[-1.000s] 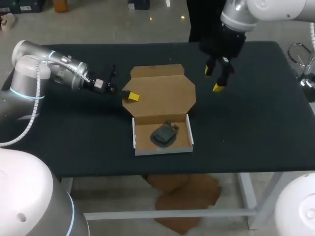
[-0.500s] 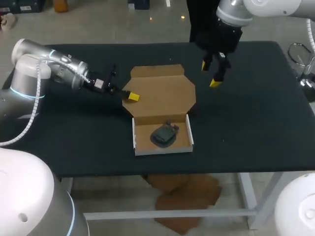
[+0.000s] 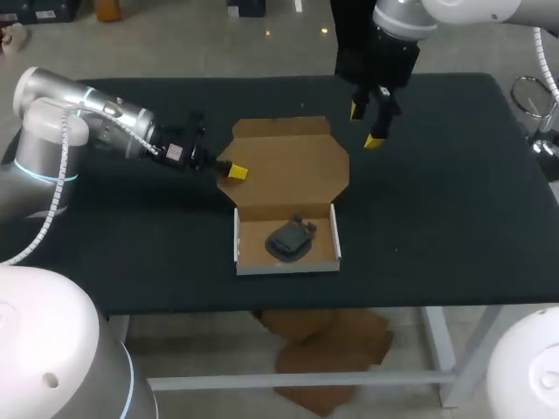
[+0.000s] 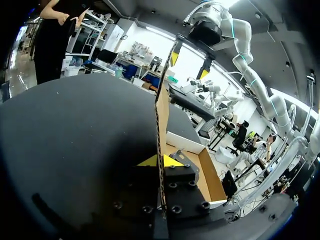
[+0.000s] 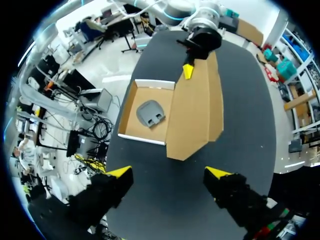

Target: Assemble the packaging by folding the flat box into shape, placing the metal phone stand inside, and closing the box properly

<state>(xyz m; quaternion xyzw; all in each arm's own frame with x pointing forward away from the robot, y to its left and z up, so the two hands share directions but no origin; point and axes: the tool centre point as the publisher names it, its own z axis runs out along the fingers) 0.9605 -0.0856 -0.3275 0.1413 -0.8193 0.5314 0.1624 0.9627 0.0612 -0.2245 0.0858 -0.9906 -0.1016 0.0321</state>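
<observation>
Pinching the left side of the lid [image 3: 293, 161], the left gripper [image 3: 234, 171] has its yellow tips clamped on the cardboard from both faces. In its own wrist view the board's thin edge runs straight out between the fingers [image 4: 160, 161]. I take that grip as a hold for swinging the flap over, since the side edge gives the arm leverage on the hinge crease without blocking the opening. The lid lies spread back from the box [image 3: 238, 247] toward the far edge of the table [image 3: 454, 201], its brown inner face up, and it looks raised a little on the gripped side, though I cannot be sure how far. The box sits just short of the table's near edge, about midway along it, with its white walls already folded upright. The phone stand [image 3: 291, 238] is a dark grey piece lying flat on the box floor, a bit right of centre and clear of the walls. Nothing else is in there. The right gripper [image 3: 364, 126] hangs in the air over the lid's far right corner with its fingers spread wide and nothing between them, as its wrist view [image 5: 169, 175] shows plainly. It seems placed to press or guide the far flap once the lid comes over. By my reckoning, closing is the only step left.
</observation>
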